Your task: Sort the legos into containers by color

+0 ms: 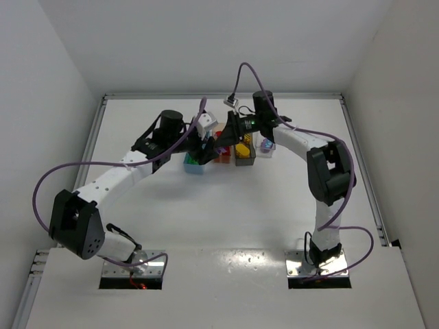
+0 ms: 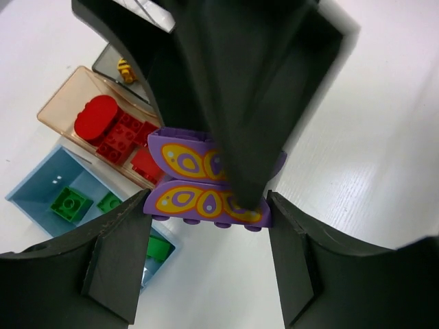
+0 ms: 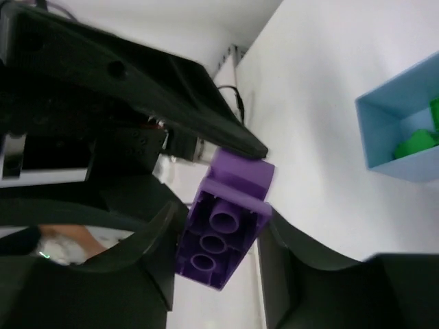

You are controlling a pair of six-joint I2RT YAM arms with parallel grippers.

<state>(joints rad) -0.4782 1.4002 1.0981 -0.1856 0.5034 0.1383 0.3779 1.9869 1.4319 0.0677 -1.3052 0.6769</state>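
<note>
A purple lego pair printed with yellow butterfly wings point(image 2: 185, 200) hangs above the table between both grippers. My left gripper point(image 2: 207, 214) has its fingertips against the two ends of the lower brick. My right gripper point(image 3: 223, 229) is shut on the same purple piece point(image 3: 219, 233), whose hollow underside shows; one of its fingers point(image 2: 240, 123) crosses the left wrist view. In the top view the grippers point(image 1: 214, 145) meet over the bins and partly hide the piece. The light blue bin point(image 2: 41, 184) holds green legos point(image 2: 70, 203), the pale orange bin point(image 2: 65, 104) red ones point(image 2: 110, 130).
The bins stand in a row at the table's far middle: light blue point(image 1: 194, 165), pale orange point(image 1: 221, 156), dark grey point(image 1: 244, 153) with a yellow lego point(image 2: 125, 68), clear point(image 1: 266, 147). White walls ring the table. The light blue bin's corner point(image 3: 384, 137) shows in the right wrist view.
</note>
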